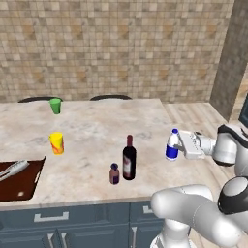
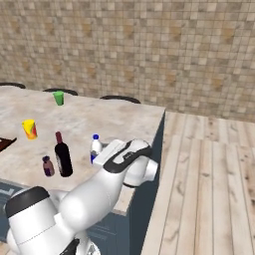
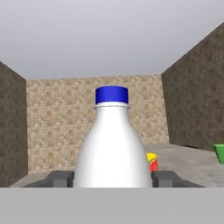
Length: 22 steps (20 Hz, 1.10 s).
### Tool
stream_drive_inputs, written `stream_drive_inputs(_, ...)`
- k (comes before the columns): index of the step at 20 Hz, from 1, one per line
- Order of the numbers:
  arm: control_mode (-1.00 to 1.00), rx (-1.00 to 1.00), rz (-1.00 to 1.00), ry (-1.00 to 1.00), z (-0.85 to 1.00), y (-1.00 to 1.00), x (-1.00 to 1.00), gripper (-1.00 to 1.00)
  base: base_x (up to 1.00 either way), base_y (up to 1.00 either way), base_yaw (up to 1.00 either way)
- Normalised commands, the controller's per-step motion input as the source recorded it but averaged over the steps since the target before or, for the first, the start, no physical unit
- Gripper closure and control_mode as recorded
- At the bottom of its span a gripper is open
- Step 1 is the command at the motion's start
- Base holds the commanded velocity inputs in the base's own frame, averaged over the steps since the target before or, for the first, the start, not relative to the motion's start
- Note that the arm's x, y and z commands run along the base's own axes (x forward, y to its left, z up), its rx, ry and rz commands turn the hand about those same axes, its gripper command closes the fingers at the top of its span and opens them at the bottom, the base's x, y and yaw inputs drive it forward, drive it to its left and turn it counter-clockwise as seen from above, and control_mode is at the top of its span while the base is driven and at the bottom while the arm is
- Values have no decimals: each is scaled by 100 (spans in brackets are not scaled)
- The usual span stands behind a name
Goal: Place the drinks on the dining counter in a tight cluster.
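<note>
the small white plastic water bottle with a blue cap and blue label (image 1: pixel 172 145) stands upright on the beige marble dining counter (image 1: pixel 92 135), toward its right end, and the two-finger gripper (image 1: pixel 180 145) has it between its fingers from the right side; in the hand view the bottle (image 3: pixel 112 144) fills the gap between the two dark fingertips (image 3: pixel 59 178), so it looks gripped, though actual contact of the pads is hard to confirm. the bottle's long axis is vertical and the hand reaches in level across it. the tall dark red glass wine bottle (image 1: pixel 129 158) and the tiny maroon bottle with a dark cap (image 1: pixel 114 174) stand close together to the left of the hand and nearer the front edge, well apart from the water bottle, so the coming move runs leftward and slightly near. the yellow cup (image 1: pixel 56 143) and green cup (image 1: pixel 55 105) sit further left, nothing visible inside them. a dark brown board (image 1: pixel 19 180) lies at the far left with a pale item on it
</note>
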Motion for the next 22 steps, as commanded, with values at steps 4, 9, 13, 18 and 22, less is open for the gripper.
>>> stream_drive_inputs(4,-100,-8,21,-12,-32,-2,28,100,0,0,0)
stream_drive_inputs(9,-100,-4,29,-8,-35,11,26,100,0,0,0)
stream_drive_inputs(13,-100,0,36,-21,-29,11,3,100,0,0,0)
stream_drive_inputs(18,-100,7,24,-4,-18,13,13,100,0,0,0)
stream_drive_inputs(22,-100,5,12,0,-16,13,17,100,0,0,0)
